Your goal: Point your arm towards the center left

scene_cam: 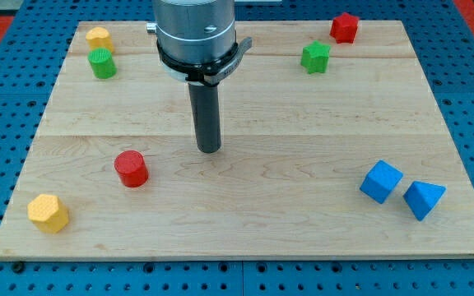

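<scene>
My tip (209, 150) stands on the wooden board (303, 214) near its middle, well apart from every block, and the arm carries only this rod, no claw to spread or press together. The red cylinder (130, 168) is the nearest block, toward the view's left and a little lower. The centre left of the board lies beyond it, with the green cylinder (101, 63) and the yellow heart (98, 38) higher up and the yellow hexagonal block (48, 213) below.
</scene>
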